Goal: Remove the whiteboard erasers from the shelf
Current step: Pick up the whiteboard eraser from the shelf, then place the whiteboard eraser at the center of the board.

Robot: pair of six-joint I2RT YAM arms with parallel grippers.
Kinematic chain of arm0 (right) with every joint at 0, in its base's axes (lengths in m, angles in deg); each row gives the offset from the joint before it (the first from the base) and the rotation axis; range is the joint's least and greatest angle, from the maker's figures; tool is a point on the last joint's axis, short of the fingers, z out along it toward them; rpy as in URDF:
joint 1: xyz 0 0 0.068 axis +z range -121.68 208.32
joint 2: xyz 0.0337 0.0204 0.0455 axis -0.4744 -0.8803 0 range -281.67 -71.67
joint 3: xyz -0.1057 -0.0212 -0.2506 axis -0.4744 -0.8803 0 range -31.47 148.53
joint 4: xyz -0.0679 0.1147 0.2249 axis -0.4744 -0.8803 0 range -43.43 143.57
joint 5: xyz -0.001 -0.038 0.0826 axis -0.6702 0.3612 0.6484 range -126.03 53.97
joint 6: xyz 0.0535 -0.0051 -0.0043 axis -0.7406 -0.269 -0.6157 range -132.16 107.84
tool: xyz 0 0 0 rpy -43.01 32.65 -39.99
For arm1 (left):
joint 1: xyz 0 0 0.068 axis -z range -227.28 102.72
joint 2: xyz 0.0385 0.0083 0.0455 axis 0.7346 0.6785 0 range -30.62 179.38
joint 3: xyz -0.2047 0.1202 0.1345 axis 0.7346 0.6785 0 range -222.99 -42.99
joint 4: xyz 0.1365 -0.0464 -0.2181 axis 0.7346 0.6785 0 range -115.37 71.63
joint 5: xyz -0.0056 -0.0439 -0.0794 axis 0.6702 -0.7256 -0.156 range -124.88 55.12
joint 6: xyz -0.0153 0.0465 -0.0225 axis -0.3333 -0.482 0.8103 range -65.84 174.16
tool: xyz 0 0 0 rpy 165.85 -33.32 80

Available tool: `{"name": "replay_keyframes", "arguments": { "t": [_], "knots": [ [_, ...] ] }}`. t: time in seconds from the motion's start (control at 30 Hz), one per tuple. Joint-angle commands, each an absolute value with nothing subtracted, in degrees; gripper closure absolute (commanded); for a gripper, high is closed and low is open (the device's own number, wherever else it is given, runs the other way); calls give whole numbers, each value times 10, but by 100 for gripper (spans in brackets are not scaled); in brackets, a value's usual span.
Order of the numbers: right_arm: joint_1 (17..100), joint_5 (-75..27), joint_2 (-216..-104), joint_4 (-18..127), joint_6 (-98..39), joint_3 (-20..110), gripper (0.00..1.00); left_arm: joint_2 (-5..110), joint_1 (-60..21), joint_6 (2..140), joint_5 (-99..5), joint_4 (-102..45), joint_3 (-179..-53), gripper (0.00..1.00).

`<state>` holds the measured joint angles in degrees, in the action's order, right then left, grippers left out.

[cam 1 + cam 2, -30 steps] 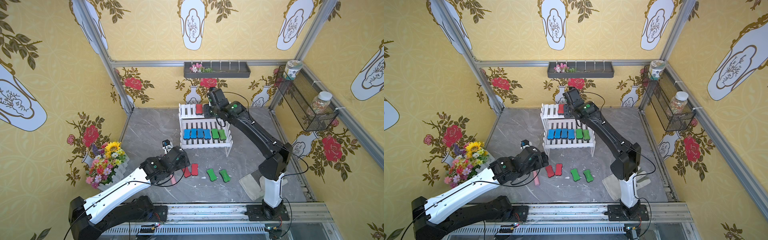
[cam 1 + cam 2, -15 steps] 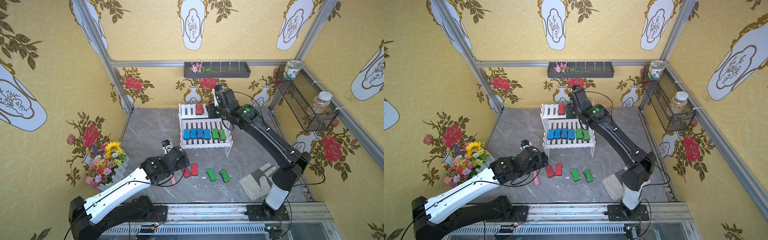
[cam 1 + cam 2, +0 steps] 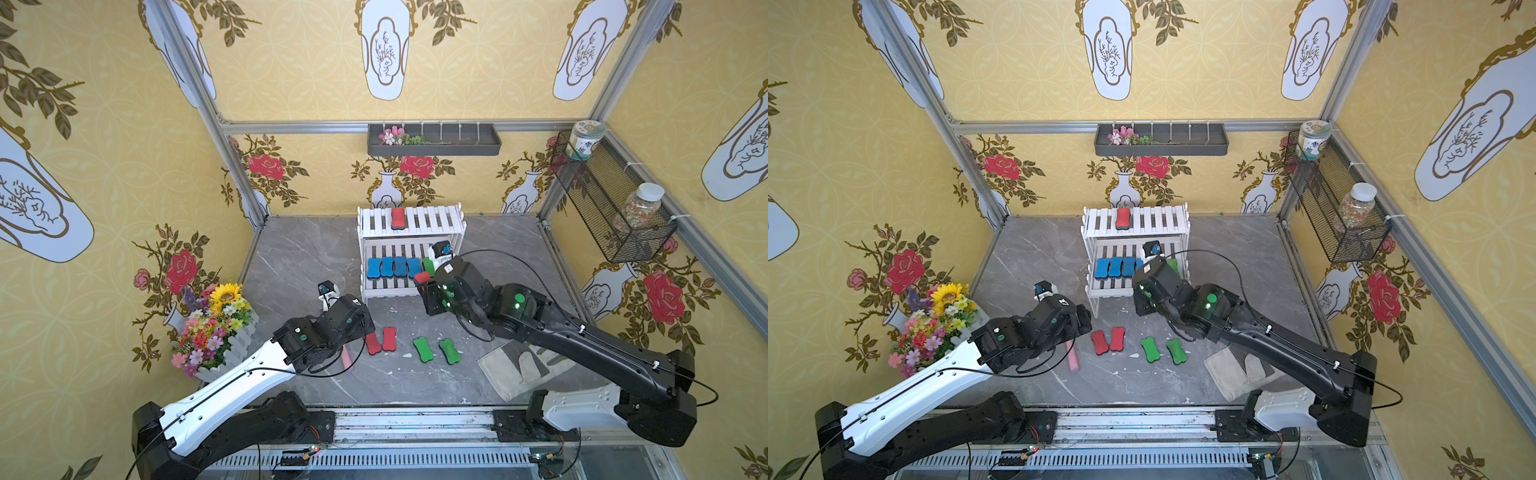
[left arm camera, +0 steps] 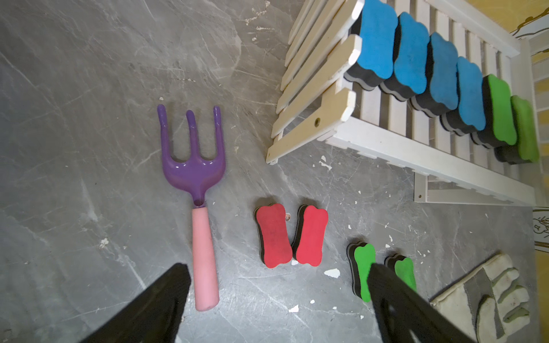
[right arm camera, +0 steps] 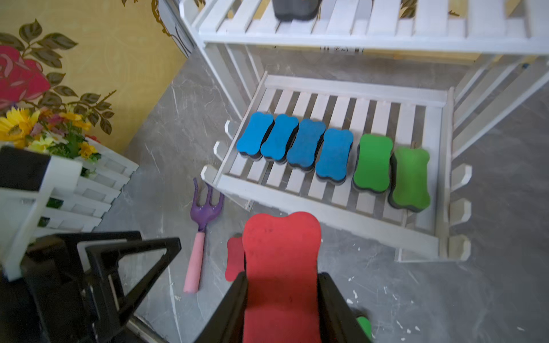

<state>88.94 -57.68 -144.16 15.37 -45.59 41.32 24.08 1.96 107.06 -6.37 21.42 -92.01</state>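
Top views: right tool (image 3: 424, 280) is pinching a red eraser (image 3: 420, 276), held in the air just in front of the shelf (image 3: 386, 291), off its lower tier. It's well above the table (image 3: 299, 266). On the shelf: upper-tier red (image 3: 397, 218) alone up top, blue erasers (image 3: 394, 267) in a row below. Table reds (image 3: 389, 338) and table greens (image 3: 424, 348) lie in pairs in front of the shelf. Left wrist view: left tool (image 4: 277, 267) spread wide, empty, hanging over the table reds, garden fork (image 4: 193, 172) just beside. Shelf greens (image 4: 502, 110) sit at the end of the blue row. Right wrist view: jaws pressed on the long sides of the held pad. Grip looks square, free end poking out ahead above the table reds. How I'd run it: clear the front rail first, then come down beside the table reds, not onto them. Dark side goes flat on the table before I release. It's foam, so I expect a drop to bounce or tip. Left arm is near the drop spot, so I'd leave it parked and approach from the shelf side.
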Motion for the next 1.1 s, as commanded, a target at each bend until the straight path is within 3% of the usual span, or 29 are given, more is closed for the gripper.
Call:
{"name": "replay_keyframes", "arguments": {
  "t": [0.0,0.23,0.47,1.07],
  "knots": [
    [938,-636,-1436,157,-535,361,61,230,18,1072,-58,224,-912,1],
    [972,-593,-1520,293,-624,237,62,208,18,1073,-57,242,-903,1],
    [974,-600,-1624,357,-653,241,64,187,17,1069,-54,257,-900,1],
    [970,-629,-1716,345,-705,265,63,183,17,1061,-65,250,-899,1]
  ]
}}
